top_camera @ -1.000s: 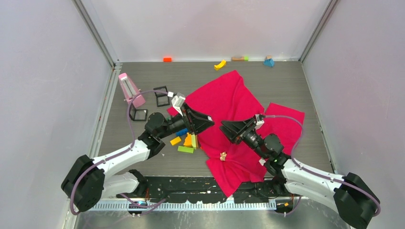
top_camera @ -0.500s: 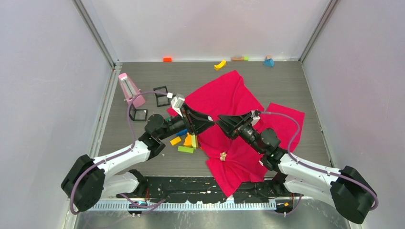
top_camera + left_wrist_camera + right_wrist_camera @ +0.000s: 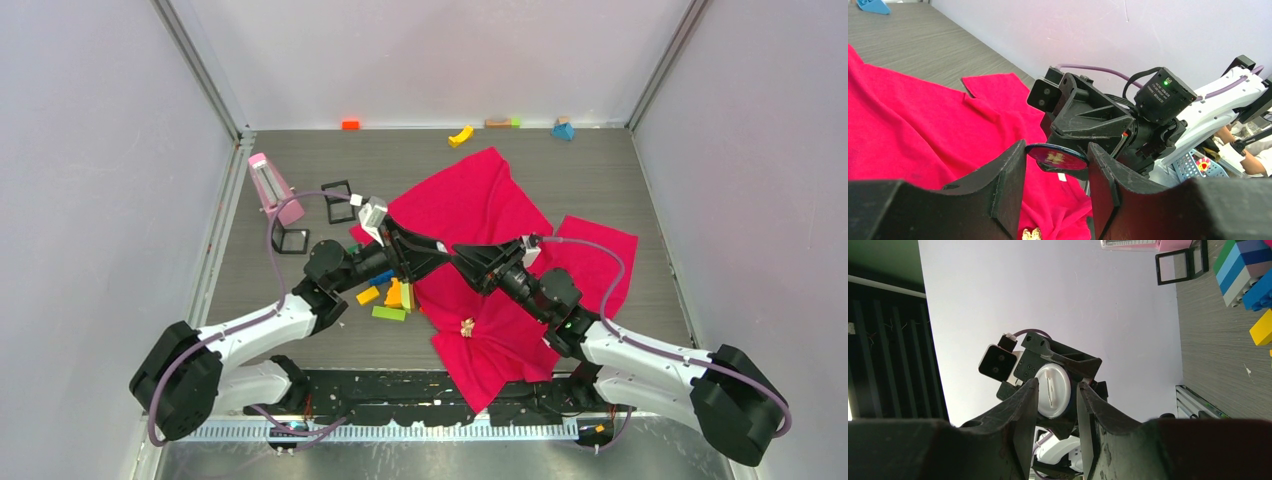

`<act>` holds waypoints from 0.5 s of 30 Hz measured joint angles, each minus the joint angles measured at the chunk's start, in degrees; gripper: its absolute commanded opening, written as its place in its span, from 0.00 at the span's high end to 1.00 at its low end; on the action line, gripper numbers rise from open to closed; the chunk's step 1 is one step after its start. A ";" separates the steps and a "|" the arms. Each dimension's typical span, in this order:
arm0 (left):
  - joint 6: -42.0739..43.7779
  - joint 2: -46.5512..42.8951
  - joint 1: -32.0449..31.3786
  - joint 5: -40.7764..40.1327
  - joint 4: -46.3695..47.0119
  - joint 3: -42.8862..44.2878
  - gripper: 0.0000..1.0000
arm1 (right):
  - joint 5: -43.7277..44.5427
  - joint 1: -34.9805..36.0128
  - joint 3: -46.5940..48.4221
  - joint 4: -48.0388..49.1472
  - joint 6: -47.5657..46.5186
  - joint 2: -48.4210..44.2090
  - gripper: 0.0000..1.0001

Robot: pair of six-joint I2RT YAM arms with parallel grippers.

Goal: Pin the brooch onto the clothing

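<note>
The crimson T-shirt [image 3: 470, 200] lies crumpled on the table and fills part of the left wrist view [image 3: 908, 110]. The brooch [image 3: 467, 327], a tiny gold flower-shaped piece, lies on the shirt's near part, apart from both grippers; it also shows in the left wrist view [image 3: 1031, 233]. My left gripper [image 3: 445, 253] hangs above the shirt, shut on the rim of a round pin-back badge [image 3: 1055, 156]. My right gripper [image 3: 458, 257] meets it tip to tip. Its fingers stand either side of the badge's white back [image 3: 1052, 390], with a small gap on one side.
Toy blocks [image 3: 388, 295] lie by the shirt's left edge under the left arm. A pink object [image 3: 275, 188] and black square frames [image 3: 340, 202] stand at the left. Small blocks [image 3: 460, 135] lie along the back wall.
My right gripper has moved left and up toward the left gripper, until its fingers straddle the badge. The left gripper, shirt and brooch have stayed put.
</note>
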 measured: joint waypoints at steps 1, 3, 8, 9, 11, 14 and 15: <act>0.02 0.24 -0.02 0.00 0.17 0.00 0.56 | 0.02 0.04 0.00 -0.02 0.00 0.00 0.61; 0.00 0.81 -0.15 0.00 0.57 0.00 0.56 | 0.02 0.11 0.00 -0.09 0.04 0.00 0.61; 0.00 2.49 -1.03 -0.33 1.90 0.02 0.57 | 0.00 0.28 0.00 0.09 0.59 0.72 0.63; 0.02 2.84 -1.25 -0.42 2.16 0.02 0.57 | -0.02 0.35 0.00 0.28 0.74 1.03 0.64; 0.11 3.34 -1.57 -0.55 2.51 0.02 0.57 | -0.04 0.44 0.00 0.50 1.05 1.55 0.66; 0.24 3.74 -1.97 -0.92 3.26 0.02 0.56 | 0.00 0.57 0.00 0.72 1.51 1.84 0.73; 0.24 3.74 -2.01 -1.03 3.50 0.02 0.57 | 0.07 0.57 0.00 0.87 1.64 1.84 0.76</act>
